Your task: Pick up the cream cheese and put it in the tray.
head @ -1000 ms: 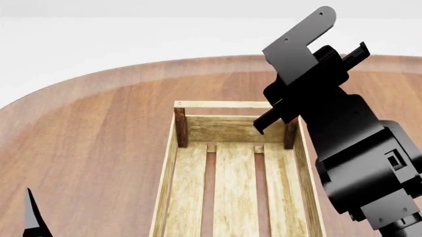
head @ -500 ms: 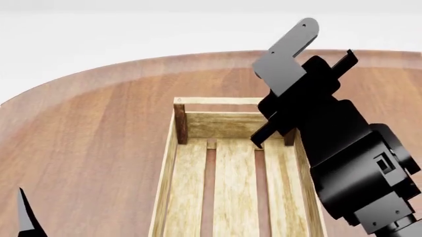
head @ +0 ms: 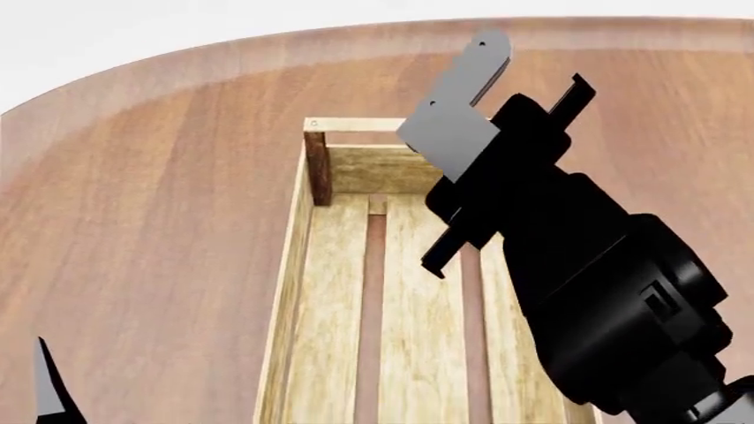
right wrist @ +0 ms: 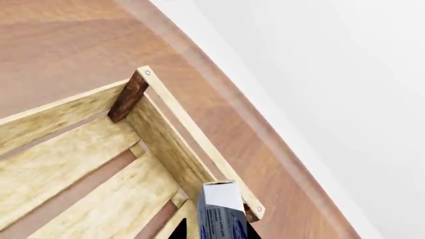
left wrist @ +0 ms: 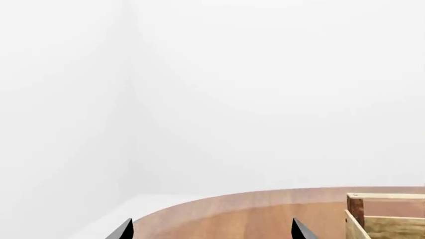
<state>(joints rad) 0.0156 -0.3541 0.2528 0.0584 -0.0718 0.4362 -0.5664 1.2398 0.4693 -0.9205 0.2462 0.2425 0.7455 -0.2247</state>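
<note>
the cream cheese [right wrist: 221, 214] shows only in the right wrist view, as a small narrow box seen end-on: a plain white end face on top and a grey-white side below it with small dark blue print. it rises from between two dark tips at that view's lower edge, so the right gripper [right wrist: 216, 234] is pinching it, closed only as far as the box's width. the box sits over the end of the tray [right wrist: 166, 144], near the corner with the dark brown post and just beside the end handle bar; whether it touches the slats cannot be told. in the head view the right arm [head: 566, 256] reaches in above the tray [head: 300, 256], its black body and grey bracket hiding the box and the fingertips. the tray is light slatted wood on a round wooden surface [head: 154, 203]. the left gripper [left wrist: 212, 231] shows only two dark tips, set wide apart with nothing between them, next to the tray's corner.
</note>
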